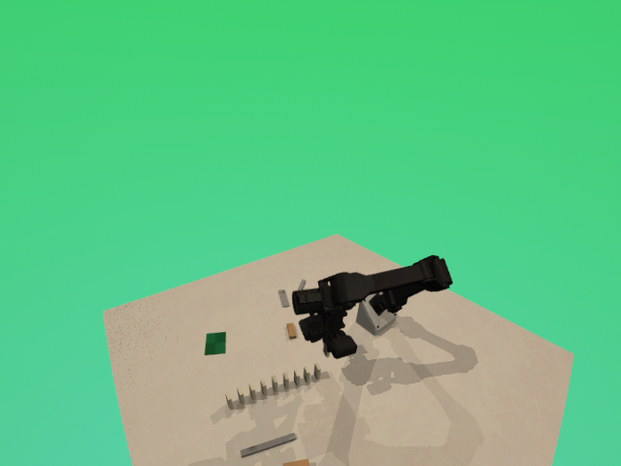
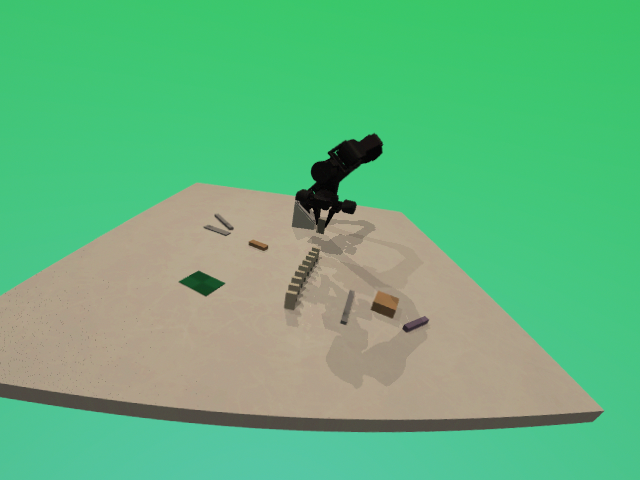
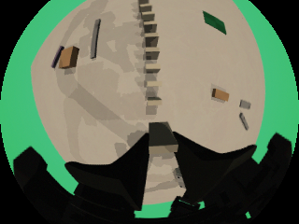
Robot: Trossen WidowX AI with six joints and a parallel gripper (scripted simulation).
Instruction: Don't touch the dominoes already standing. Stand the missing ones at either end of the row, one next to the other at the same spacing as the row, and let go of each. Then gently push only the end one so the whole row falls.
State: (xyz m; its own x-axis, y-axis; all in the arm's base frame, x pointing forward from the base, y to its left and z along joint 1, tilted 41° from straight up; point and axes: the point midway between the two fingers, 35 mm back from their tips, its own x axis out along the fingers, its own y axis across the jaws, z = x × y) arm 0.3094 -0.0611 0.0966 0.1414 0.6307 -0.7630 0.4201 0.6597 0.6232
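My gripper (image 2: 322,225) (image 3: 160,135) is shut on a grey-beige domino (image 2: 321,226) (image 3: 163,134). It holds the domino upright above the table, beyond the arm-side end of the row. In the top view the arm mostly hides the held domino. The row of standing dominoes (image 1: 274,383) (image 2: 302,272) (image 3: 151,55) runs away from the gripper in an evenly spaced line. The nearest standing domino (image 1: 316,371) (image 3: 153,101) is apart from the held one, with a gap between them. No domino in the row looks fallen.
A green square (image 1: 215,343) (image 2: 202,283) (image 3: 214,22) and a small orange block (image 1: 291,331) (image 2: 257,244) (image 3: 220,94) lie on one side. A long grey bar (image 1: 269,445) (image 2: 347,307) (image 3: 95,38), larger orange block (image 2: 385,304) (image 3: 69,57) and purple bar (image 2: 415,323) lie on the other.
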